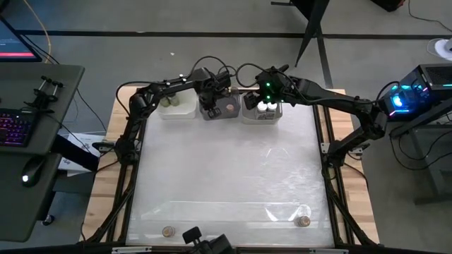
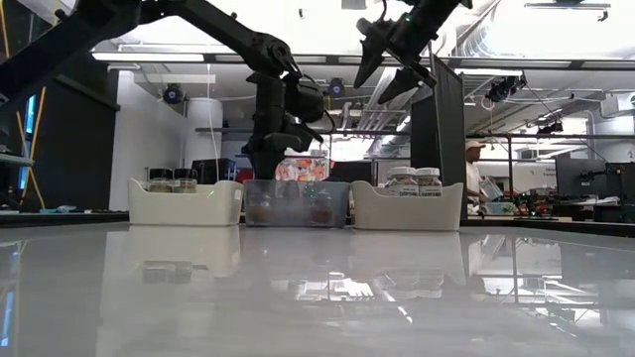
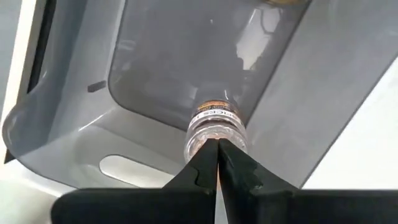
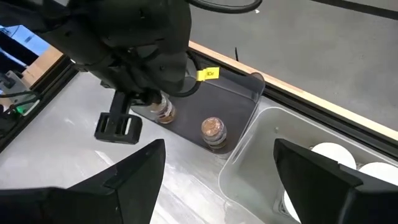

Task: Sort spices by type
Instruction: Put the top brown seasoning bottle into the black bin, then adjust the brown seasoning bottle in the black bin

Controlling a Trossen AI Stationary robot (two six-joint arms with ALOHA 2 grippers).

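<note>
Glossy table point(image 1: 226, 176); three far-edge bins point(image 1: 219, 108)

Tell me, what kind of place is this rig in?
Likely a robotics lab or open workshop: keyboard on a side desk, monitors and a person beyond the table, exposed ceiling ducts.

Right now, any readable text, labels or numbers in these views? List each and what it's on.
Nothing reads cleanly.
Jar band in the grey bin: printed lettering, too blurred to read.
Yellow tag on the grey bin's rim: dark marks, too small to read.
Keyboard and monitor beside the table: nothing legible.
</note>
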